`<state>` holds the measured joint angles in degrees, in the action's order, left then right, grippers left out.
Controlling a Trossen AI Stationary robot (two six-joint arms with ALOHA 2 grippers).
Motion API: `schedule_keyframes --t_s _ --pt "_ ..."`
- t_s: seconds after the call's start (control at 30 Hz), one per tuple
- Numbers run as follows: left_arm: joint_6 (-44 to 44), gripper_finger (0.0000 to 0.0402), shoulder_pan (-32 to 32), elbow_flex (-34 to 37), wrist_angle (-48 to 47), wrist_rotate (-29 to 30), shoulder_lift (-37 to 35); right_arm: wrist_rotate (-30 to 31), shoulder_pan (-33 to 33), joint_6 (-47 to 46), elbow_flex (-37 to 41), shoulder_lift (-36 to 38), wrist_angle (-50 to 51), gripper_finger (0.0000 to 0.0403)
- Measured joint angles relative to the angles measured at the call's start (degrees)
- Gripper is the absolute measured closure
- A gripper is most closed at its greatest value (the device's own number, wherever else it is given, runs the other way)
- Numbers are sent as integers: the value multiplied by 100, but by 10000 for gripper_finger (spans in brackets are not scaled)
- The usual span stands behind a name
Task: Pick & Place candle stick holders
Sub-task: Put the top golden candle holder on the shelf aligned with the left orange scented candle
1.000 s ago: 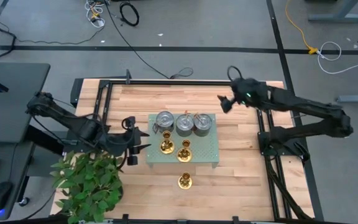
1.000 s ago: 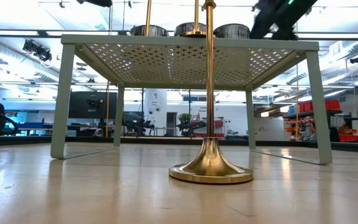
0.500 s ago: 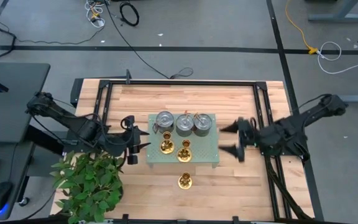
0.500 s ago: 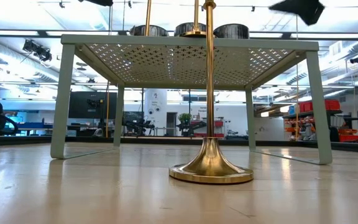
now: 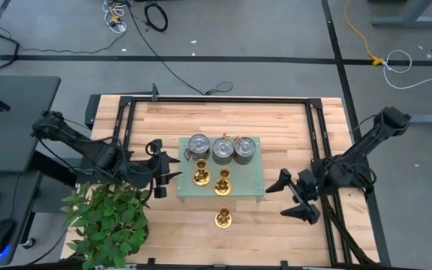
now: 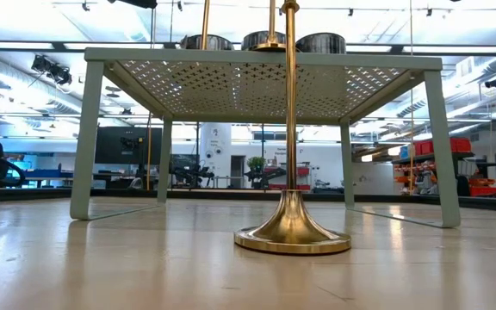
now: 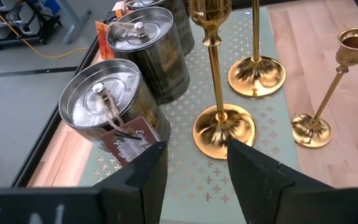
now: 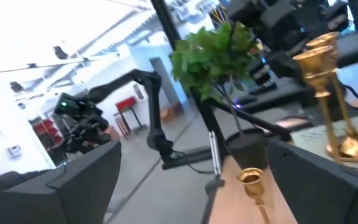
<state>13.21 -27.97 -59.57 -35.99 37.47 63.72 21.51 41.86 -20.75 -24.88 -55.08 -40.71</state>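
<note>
Though low view crops candle stick holders [image 5: 223, 218] at stems, we see left gripper [image 5: 172, 169] and right gripper [image 5: 295, 197] both spread, empty, beside green rack [image 5: 255, 189].

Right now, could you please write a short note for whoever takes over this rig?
Left gripper: open, empty, level with the left edge of the green rack, aimed at the candlesticks.
Right gripper: open, empty, over the table right of the rack.
Things: two candle stick holders stand on the rack, left one and right one, in front of three tin candles. The third holder stands on the wooden table in front of the rack.
Done: nothing is held.
Left: probably the third holder on the table.
</note>
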Motion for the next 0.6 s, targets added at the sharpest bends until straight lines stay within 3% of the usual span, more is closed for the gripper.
schedule_keyframes --t_s 0.17,0.3,0.47,0.6 --pt "110 232 0 -2 -1 0 0 -1 264 387 123 -786 -1255 3" --pt "116 232 0 -2 -28 0 0 135 568 572 -204 -1421 -1482 3" --pt "119 232 0 -2 -57 0 0 1314 1139 763 -1025 -2096 -676 3" --pt "121 232 0 -2 -78 0 0 2543 1575 303 -1804 -2731 387 3"
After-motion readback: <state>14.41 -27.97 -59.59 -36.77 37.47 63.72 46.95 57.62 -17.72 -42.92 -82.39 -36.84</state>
